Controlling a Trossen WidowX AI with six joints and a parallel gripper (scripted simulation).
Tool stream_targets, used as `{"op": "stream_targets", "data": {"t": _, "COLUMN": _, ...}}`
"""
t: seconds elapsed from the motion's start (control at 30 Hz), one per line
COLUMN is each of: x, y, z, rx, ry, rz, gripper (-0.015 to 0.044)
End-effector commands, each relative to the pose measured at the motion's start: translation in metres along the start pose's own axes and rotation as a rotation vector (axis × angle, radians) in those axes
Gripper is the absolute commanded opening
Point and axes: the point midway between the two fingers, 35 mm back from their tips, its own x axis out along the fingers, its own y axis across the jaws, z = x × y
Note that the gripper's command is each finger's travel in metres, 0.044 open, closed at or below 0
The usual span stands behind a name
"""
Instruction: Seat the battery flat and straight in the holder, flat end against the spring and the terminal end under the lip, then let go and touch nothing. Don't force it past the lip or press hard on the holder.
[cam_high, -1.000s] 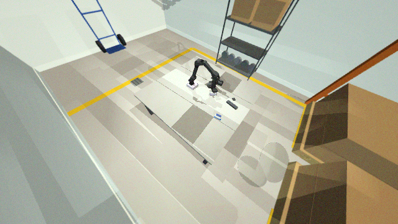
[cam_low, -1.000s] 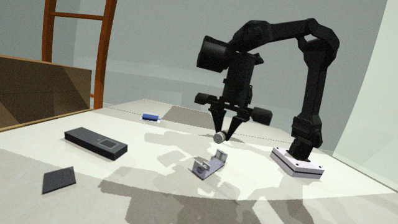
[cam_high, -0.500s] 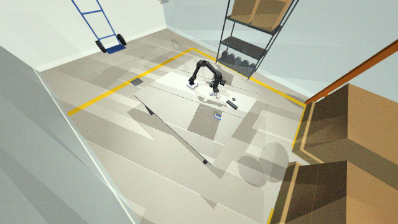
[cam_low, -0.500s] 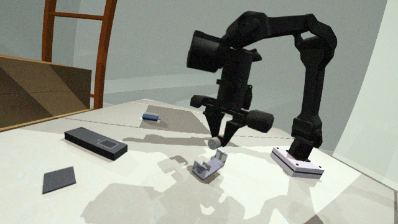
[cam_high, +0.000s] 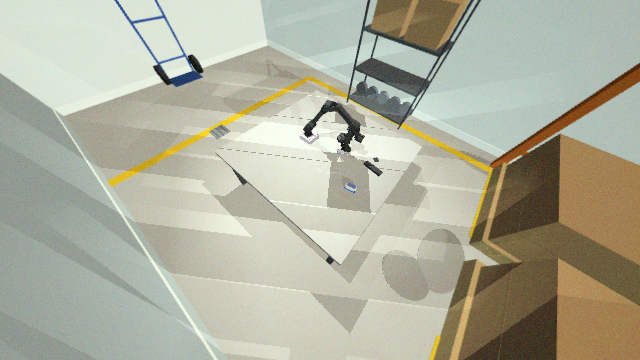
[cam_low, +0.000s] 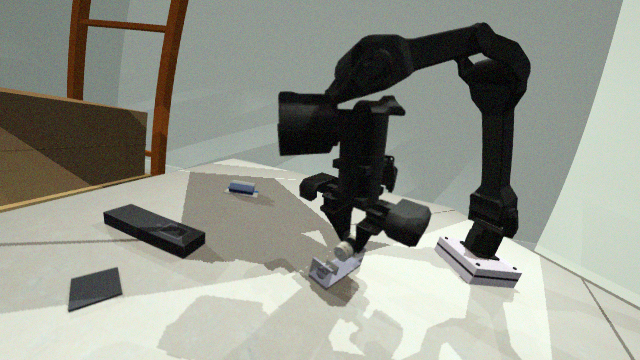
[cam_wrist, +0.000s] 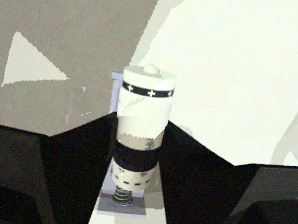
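The battery (cam_low: 344, 249) (cam_wrist: 145, 125) is white with black bands. My gripper (cam_low: 352, 245) (cam_wrist: 140, 123) is shut on its sides and holds it over the grey-lilac holder (cam_low: 350, 268) (cam_wrist: 116, 95). In the wrist view the terminal end, with its plus marks, is at the top and looks raised toward the camera. The flat end is at the bottom, close above the coil spring (cam_wrist: 122, 196). The battery leans slightly across the holder's length. The lip is mostly hidden, and whether battery and spring touch cannot be told.
A long black box (cam_high: 373, 168) (cam_low: 150, 230) and a dark flat square (cam_high: 376, 159) (cam_low: 95, 290) lie to the holder's left in the exterior view. A small blue object (cam_high: 350, 187) (cam_low: 242, 188) lies farther back. The arm's white base (cam_high: 309, 137) (cam_low: 475, 267) stands at the right there.
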Motion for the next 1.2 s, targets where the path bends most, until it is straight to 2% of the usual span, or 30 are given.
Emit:
{"op": "stream_targets", "data": {"t": 0.0, "x": -0.002, "y": 0.003, "z": -0.003, "rx": 0.004, "ry": -0.016, "rz": 0.008, "gripper": 0.0088}}
{"op": "stream_targets", "data": {"t": 1.17, "x": 0.012, "y": 0.003, "z": -0.014, "rx": 0.016, "ry": -0.234, "rz": -0.017, "gripper": 0.0088}}
